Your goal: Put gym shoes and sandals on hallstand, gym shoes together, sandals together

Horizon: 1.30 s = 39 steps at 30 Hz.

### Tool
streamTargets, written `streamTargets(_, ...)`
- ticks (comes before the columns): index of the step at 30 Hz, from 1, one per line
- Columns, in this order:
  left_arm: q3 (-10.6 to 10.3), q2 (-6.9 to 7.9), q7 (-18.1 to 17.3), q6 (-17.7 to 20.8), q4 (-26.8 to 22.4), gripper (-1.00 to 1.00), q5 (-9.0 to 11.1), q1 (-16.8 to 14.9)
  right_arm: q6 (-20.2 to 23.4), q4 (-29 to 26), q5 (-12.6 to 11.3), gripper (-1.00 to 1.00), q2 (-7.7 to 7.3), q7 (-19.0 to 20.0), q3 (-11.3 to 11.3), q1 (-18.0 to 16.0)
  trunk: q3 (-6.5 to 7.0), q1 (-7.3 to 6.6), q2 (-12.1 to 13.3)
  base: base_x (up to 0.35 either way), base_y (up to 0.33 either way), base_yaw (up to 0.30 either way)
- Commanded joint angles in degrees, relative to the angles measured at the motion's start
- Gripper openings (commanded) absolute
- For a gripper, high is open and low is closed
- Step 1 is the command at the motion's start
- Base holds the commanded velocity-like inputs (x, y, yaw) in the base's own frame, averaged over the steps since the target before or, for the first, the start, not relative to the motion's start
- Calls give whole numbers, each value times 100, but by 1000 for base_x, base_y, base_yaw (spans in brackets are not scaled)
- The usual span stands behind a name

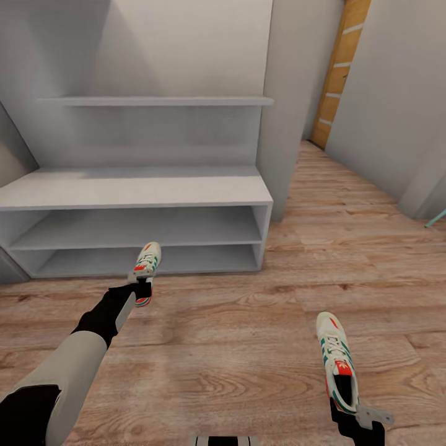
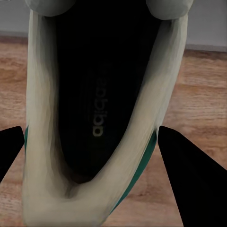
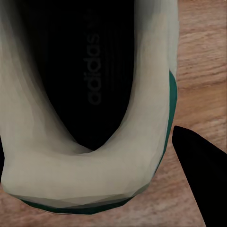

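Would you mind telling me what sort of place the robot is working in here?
Probably a home corridor or entryway: a low white shoe rack with open shelves against the wall, wood-plank floor running on between walls, and gym shoes held by both grippers.

pale grey left arm (image 1: 65, 371) with black joints; black claw fingers (image 2: 189, 175).

wood-plank floor (image 1: 248, 347), white hallstand (image 1: 136, 192) on it

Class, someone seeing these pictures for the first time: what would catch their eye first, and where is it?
Two white sneakers stand out: one at the left pincer just before the white rack, the other at the right pincer over the wood floor. The rack's shelves hold nothing.
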Motion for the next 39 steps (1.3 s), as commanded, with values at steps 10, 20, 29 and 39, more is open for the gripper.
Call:
streamTargets(10, -1, 0, 33, 29, -9, -100, 41, -1, -20, 5, 47, -100, 1, 15, -47, -4, -10, 0, -2, 267, -78, 3)
streamTargets(20, -1, 0, 33, 29, -9, -100, 41, -1, -20, 5, 47, -100, 1, 15, -47, -4, -11, 0, -2, 330, -126, 0)
streamTargets(29, -1, 8, 41, 29, -9, -100, 36, -1, -20, 5, 47, -100, 1, 15, -47, -4, -11, 0, -2, 294, -35, 0)
streamTargets(39, -1, 17, 42, 29, -9, -100, 33, -1, -20, 5, 47, -100, 1, 15, -47, -4, -11, 0, -2, 144, -1, 0)
